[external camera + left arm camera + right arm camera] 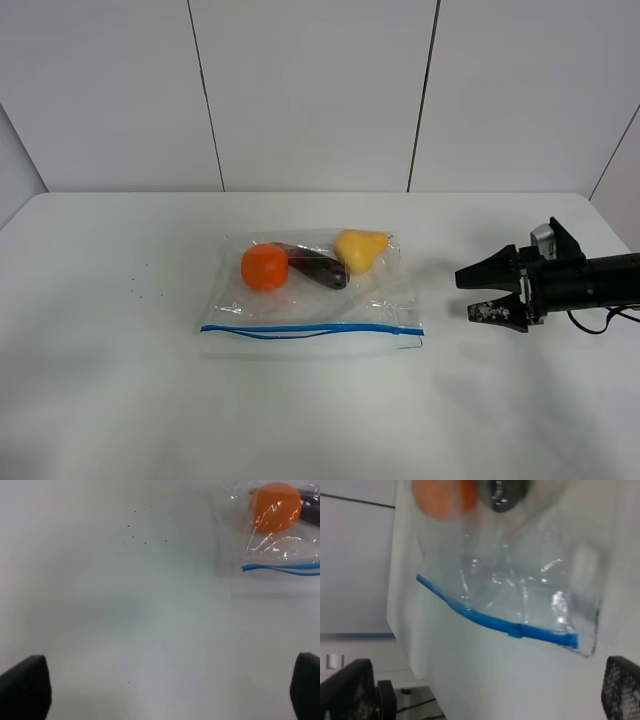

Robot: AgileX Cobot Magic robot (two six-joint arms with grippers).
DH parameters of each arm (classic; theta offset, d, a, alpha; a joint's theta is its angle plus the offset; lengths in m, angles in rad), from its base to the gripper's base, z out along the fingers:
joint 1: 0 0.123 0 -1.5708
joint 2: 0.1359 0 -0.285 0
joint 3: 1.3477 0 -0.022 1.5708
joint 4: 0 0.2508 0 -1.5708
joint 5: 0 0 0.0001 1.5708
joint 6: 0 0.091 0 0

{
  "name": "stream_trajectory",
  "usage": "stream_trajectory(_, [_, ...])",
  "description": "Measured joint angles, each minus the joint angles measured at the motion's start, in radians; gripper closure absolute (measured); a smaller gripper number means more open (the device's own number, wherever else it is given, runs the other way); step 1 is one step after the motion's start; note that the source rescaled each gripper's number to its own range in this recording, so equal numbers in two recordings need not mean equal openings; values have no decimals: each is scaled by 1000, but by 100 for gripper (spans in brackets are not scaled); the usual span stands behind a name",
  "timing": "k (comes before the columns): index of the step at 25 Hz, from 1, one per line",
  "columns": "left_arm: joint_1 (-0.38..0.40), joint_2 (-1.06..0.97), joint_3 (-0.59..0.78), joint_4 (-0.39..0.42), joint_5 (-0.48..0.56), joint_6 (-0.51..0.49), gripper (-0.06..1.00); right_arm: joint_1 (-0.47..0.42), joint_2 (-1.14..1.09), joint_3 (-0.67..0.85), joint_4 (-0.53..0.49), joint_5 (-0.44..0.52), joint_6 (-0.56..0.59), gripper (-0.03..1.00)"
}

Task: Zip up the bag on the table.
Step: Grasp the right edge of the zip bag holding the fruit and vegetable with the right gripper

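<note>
The clear bag (310, 295) lies flat in the middle of the white table (100, 380), with its blue zipper strip (310, 329) along the near edge. An orange fruit (265, 267), a dark purple one (318, 266) and a yellow one (360, 249) lie inside. The strip's two blue lines gape apart on the left part. My right gripper (467, 295) is open and empty, low over the table right of the bag's right end. The right wrist view shows the bag (520, 580) ahead of that gripper (485, 690). My left gripper (165, 690) is open and empty; the bag's corner (280, 530) shows far off.
A few tiny dark specks (140, 290) mark the table left of the bag. White wall panels (310, 90) stand behind the table's far edge. The right arm (600, 280) reaches in from the right edge.
</note>
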Motion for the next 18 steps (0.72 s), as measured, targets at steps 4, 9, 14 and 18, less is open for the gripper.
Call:
stream_trajectory(4, [0,0,0,0,0,0,-6,3,41,-10,4,-8,-5,-3])
stream_trajectory(9, [0,0,0,-1,0,0,-6,33,67,-10,9,-30,-22,-3])
stream_trajectory(14, [0,0,0,-1,0,0,-6,74,67,-10,25,-78,-25,-3])
stream_trajectory(18, [0,0,0,-1,0,0,-6,84,67,-10,45,-96,-25,-3])
